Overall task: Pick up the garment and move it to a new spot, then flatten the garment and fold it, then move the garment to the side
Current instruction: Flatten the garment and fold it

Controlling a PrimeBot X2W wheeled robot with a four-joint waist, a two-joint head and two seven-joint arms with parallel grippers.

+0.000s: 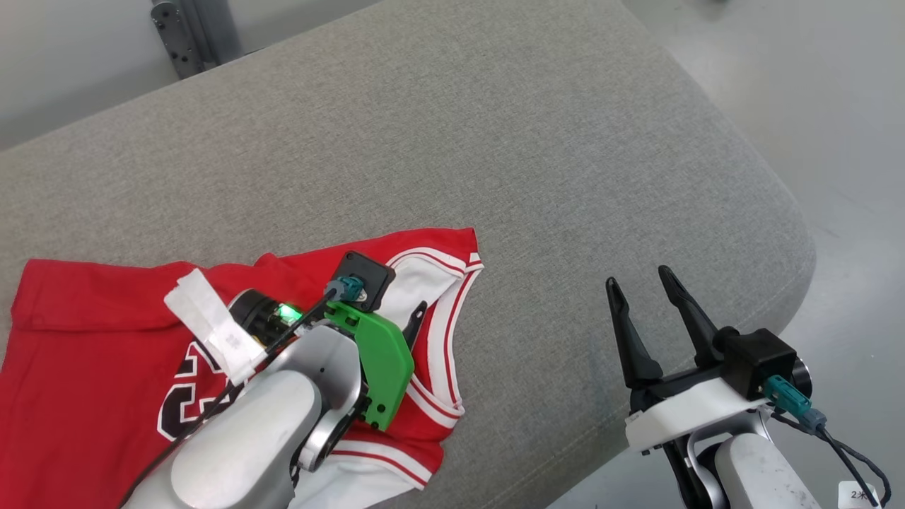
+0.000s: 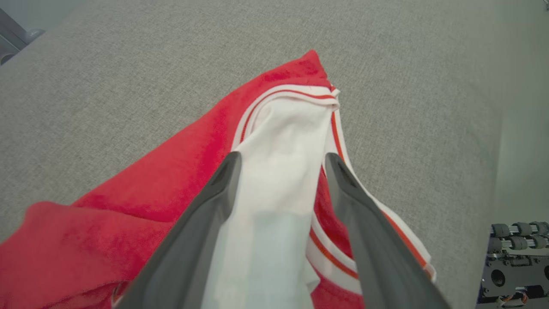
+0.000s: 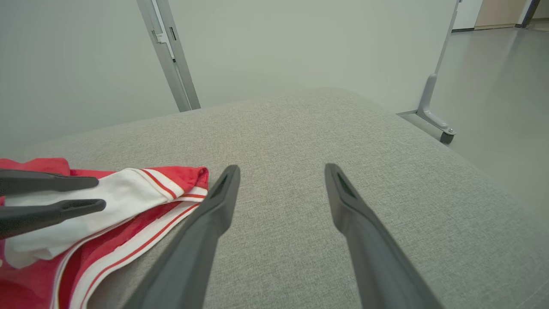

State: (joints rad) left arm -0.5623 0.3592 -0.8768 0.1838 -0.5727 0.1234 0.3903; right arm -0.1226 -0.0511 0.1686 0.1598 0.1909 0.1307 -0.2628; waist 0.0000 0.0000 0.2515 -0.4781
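Red basketball jersey: lies rumpled on the left near part of the grey cushion. One trimmed opening is turned back, so the white inner side faces up. A black numeral on it is partly covered by the left arm.

Left gripper: jaws spread wide and nothing clamped. The two dark fingers straddle the white inner fabric just short of the red-and-white trimmed corner. Whether the tips press on the cloth cannot be told. The right wrist view shows the same fingers low over the white patch.

Right gripper: jaws equally wide, empty. It is above bare cushion near the front right edge, well apart from the jersey and touching nothing.

Pale floor: beyond the cushion's rounded right corner.
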